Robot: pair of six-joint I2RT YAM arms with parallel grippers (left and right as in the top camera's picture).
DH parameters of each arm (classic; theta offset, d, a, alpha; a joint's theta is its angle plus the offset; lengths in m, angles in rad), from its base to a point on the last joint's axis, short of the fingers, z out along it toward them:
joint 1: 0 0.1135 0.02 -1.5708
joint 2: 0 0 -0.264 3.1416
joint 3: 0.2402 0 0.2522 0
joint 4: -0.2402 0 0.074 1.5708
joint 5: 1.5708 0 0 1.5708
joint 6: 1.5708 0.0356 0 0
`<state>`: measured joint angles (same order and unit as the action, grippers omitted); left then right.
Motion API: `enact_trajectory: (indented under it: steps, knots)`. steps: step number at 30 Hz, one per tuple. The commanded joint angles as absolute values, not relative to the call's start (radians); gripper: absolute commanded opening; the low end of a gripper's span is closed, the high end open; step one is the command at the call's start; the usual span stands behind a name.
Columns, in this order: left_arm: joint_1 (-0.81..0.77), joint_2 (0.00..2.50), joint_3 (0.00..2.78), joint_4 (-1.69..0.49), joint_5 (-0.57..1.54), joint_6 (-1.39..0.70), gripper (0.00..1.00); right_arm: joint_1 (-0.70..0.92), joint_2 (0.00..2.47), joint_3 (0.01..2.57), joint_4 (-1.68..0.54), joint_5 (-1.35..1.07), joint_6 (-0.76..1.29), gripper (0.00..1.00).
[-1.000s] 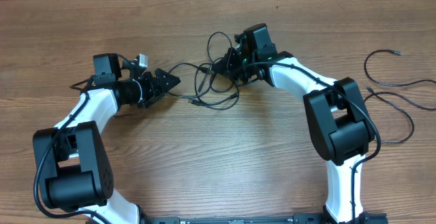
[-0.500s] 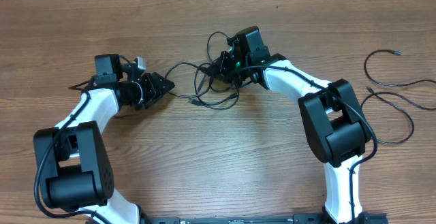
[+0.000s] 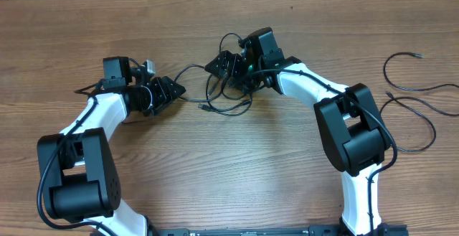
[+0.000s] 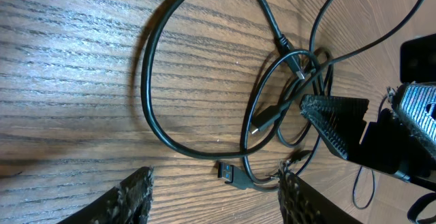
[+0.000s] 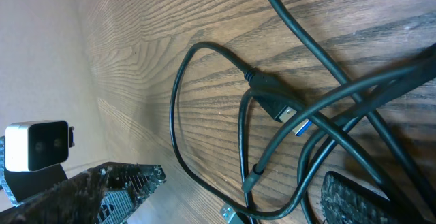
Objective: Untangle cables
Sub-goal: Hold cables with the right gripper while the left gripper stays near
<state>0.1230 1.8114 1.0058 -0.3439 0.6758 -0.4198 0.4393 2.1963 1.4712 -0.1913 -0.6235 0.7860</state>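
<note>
Over the broad wooden worktop (image 3: 237,178) the left arm (image 3: 93,118) and right arm (image 3: 323,85) bend inward from the near edge, the right gripper (image 3: 224,76) released wide above, and the left gripper (image 3: 176,91) parted and empty just beside, the tangled cables (image 3: 226,96) lying mid-worktop, open wood all around

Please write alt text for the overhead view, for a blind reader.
Two robot arms reach toward a tangle of thin black cables in the middle of a wooden table; the jaws of the right gripper stand open above it. More loose cables lie far right.
</note>
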Motion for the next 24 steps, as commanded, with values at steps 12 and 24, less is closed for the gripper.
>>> enact_trajectory:
  steps: [12,24]
  knots:
    - [0.117,1.824,1.002,-0.344,0.646,-0.431,0.61,0.437,2.154,1.473,-0.186,-0.617,0.783,1.00]
    - [0.117,1.824,1.002,-0.343,0.646,-0.431,0.62,0.437,2.154,1.473,-0.186,-0.617,0.783,1.00]
